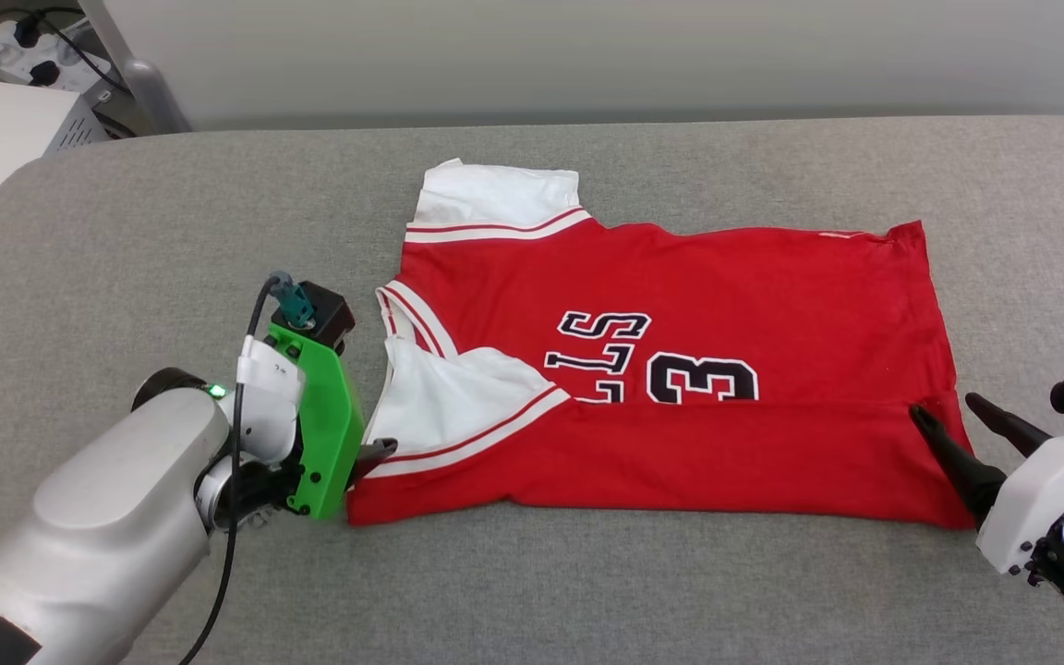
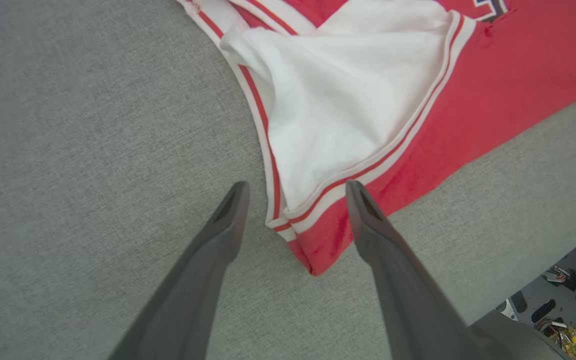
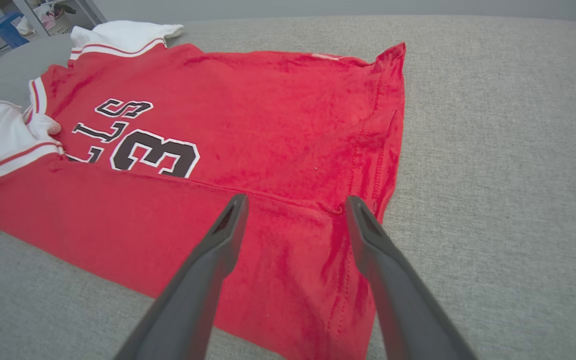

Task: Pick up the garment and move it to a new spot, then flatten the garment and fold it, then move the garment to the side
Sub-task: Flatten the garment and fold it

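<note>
Head view: garment (image 1: 680, 369) lies flat mid grey padded tabletop (image 1: 587, 591), collar end twd left edge, hem twd right edge. Near strip is folded up over the front, hiding the lower part of the "3" (image 1: 703, 379). One white sleeve (image 1: 495, 199) points to the far edge. L gripper (image 1: 375, 457) is at garment's near-left corner, jaws wide, nothing held. In left wrist view one finger is over bare tabletop, the other over the striped trim (image 2: 368, 172). R gripper (image 1: 943, 406) is at the near-right corner by the fold line, jaws wide, nothing held. Contact w/ cloth: can't tell.
</note>
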Robot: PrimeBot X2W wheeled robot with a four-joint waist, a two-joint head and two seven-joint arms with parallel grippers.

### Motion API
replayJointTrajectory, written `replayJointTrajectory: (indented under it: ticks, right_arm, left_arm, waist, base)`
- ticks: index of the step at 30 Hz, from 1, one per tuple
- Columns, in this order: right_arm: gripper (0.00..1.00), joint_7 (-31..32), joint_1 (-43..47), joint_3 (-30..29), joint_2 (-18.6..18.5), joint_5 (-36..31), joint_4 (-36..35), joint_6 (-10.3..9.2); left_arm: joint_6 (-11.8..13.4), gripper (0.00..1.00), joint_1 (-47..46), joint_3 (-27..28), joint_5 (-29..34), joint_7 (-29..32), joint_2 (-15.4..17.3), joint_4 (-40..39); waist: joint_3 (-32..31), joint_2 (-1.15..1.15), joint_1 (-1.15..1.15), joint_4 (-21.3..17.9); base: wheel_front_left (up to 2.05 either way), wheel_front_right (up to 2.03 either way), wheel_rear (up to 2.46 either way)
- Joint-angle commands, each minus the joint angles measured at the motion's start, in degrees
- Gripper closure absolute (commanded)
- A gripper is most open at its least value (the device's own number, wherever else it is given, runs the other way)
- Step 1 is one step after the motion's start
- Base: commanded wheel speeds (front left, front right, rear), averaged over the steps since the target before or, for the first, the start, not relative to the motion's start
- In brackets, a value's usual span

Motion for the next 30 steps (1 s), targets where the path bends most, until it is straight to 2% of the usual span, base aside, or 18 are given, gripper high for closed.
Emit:
replayJointTrajectory:
  ticks: [1, 9, 19, 20, 27, 30]
  right_arm:
    - [0.00, 0.19, 0.30, -0.23, 0.23, -0.94, -0.26, -0.04]
    - [0.00, 0.78, -1.02, -0.15, 1.02, -1.77, -0.55, -0.04]
    - [0.00, 1.03, -2.74, 0.80, 1.46, -2.78, -0.44, -0.04]
    - [0.00, 0.88, -3.39, 0.72, 0.64, -3.74, -0.93, -0.04]
    - [0.00, 1.72, -4.34, -0.32, -2.26, -6.66, -3.41, -0.04]
    - [0.00, 3.90, -4.80, -1.16, -4.30, -7.84, -5.23, -0.04]
  left_arm:
    - [-0.15, 0.00, 0.51, -0.63, -0.74, 0.67, 0.52, 0.13]
    - [-0.15, 0.00, 2.05, -3.33, -1.50, 1.61, 0.63, 3.36]
    - [-0.15, 0.00, 3.94, -6.25, -2.50, 0.35, -1.99, 9.07]
    - [-0.15, 1.00, 3.94, -6.94, -2.62, -1.26, -1.87, 9.12]
    - [-0.15, 1.00, 3.44, -7.27, -2.27, -7.05, 0.14, 6.30]
    - [-0.15, 1.00, 2.93, -7.17, -1.21, -9.55, 1.37, 4.57]
  waist:
    - [0.63, 0.00, 0.00, -0.50]
    - [2.97, 0.00, 0.00, -1.85]
    - [4.72, 0.00, 0.00, -2.94]
    - [4.43, 0.00, 0.00, -3.16]
    - [2.60, 0.00, 0.00, -3.07]
    - [1.85, 0.00, 0.00, -2.79]
  base:
    - [0.00, 0.00, 0.00]
    - [0.00, 0.00, 0.00]
    - [0.00, 0.00, 0.00]
    - [0.00, 0.00, 0.00]
    - [0.00, 0.00, 0.00]
    - [0.00, 0.00, 0.00]
